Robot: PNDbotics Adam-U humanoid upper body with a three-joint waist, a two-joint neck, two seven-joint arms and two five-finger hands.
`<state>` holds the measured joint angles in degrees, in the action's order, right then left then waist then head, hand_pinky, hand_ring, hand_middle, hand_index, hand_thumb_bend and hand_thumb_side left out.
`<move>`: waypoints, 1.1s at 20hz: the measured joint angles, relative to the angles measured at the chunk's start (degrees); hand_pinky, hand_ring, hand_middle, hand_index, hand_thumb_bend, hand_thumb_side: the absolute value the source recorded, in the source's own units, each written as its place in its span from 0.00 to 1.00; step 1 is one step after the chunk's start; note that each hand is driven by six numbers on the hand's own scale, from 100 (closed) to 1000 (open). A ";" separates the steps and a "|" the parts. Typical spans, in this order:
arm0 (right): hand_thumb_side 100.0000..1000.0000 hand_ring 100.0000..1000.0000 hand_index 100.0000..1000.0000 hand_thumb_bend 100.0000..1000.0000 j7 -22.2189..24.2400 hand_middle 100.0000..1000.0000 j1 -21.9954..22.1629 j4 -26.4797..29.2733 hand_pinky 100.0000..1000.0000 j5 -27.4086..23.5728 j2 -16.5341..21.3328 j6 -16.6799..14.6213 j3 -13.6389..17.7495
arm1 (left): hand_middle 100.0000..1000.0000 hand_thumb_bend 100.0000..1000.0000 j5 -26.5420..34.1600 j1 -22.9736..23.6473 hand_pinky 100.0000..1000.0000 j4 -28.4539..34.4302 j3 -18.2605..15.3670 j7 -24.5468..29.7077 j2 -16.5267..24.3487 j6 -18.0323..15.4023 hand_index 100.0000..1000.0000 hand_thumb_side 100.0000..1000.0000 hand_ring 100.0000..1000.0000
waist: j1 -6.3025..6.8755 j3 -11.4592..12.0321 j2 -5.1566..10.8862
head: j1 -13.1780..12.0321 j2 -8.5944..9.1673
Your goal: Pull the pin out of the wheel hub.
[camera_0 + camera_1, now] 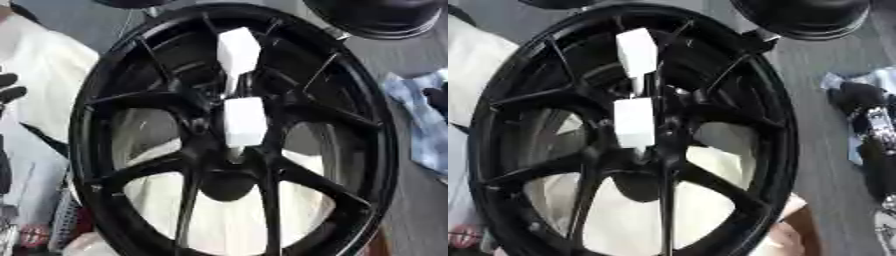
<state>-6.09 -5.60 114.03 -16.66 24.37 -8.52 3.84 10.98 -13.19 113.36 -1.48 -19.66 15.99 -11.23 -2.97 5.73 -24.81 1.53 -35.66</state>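
Note:
A large black wheel hub [105, 100] with several spokes fills both views. Two white block-shaped pins stand near its centre: an upper pin [238, 50] out along a spoke and a lower pin [245, 122] just above the centre bore [227, 186]. My left hand [9, 87] shows only at the left edge, outside the rim, with relaxed fingers and nothing in it. At the right edge, my right hand [857, 98] is just above a blue cloth, well clear of the rim. Neither hand touches the hub or a pin.
Another black wheel [385, 17] sits at the top right, close to the hub's rim. A blue-and-white cloth [418, 125] lies on the grey surface to the right. White sheeting [44, 75] covers the left side and shows through the spokes.

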 measured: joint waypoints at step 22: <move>0.54 0.81 0.70 0.00 0.15 0.55 0.21 0.00 0.93 -0.08 0.65 -0.92 0.12 | 0.61 0.01 0.00 0.06 0.65 0.00 0.01 -0.06 -0.44 -0.30 0.81 0.72 0.65 | -0.28 -0.07 -0.20 | -0.70 0.01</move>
<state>-5.93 -5.39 114.03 -16.74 25.02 -9.44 3.96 10.98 -13.13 113.36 -1.47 -19.71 15.56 -11.54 -3.25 5.66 -25.01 0.83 -35.65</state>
